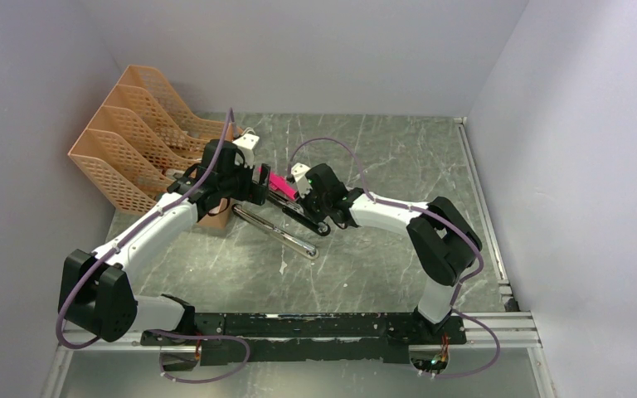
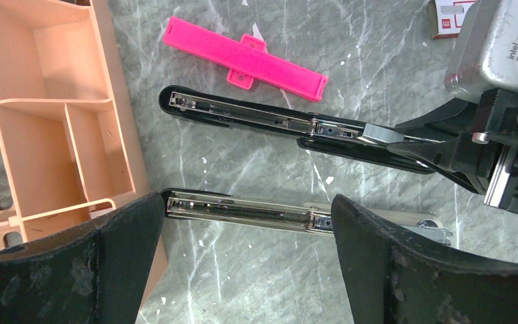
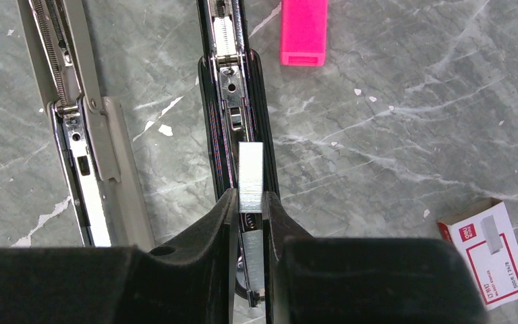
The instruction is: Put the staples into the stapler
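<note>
Right gripper (image 3: 249, 206) pinches a short silvery staple strip (image 3: 250, 169) over the open black desk stapler (image 3: 228, 81); seating and closing remain. Left gripper (image 2: 248, 209) gapes empty.

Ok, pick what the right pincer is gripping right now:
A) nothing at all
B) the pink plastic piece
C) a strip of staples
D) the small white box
C: the right wrist view shows a silvery strip of staples pinched in the right pincer, in line with the open stapler, while the pink piece and white box lie apart on the table.
</note>
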Tool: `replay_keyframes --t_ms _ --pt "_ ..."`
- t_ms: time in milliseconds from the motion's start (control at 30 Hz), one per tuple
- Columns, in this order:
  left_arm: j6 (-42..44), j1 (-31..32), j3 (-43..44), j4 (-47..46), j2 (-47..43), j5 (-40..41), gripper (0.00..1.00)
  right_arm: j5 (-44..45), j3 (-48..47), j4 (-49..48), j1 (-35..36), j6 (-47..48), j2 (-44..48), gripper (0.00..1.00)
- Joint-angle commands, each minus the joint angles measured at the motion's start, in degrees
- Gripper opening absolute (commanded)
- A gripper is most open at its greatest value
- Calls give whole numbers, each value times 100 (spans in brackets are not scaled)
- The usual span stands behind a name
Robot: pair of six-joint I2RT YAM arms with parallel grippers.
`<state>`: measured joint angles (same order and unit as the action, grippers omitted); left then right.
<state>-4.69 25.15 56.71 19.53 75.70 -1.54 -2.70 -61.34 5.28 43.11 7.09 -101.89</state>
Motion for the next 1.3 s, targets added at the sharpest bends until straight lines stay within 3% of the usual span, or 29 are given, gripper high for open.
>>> replay_keyframes --t_ms 0,733,1267 --pt "73 34 -46 -166 -134 5 97 93 -50 701 -16 -64 -69 0" --pt "73 42 -46 -177 -127 -8 97 50 -440 1595 -19 126 -171 0" --pt "72 42 -37 -185 -117 -12 97 -271 -736 1719 -20 423 -379 0"
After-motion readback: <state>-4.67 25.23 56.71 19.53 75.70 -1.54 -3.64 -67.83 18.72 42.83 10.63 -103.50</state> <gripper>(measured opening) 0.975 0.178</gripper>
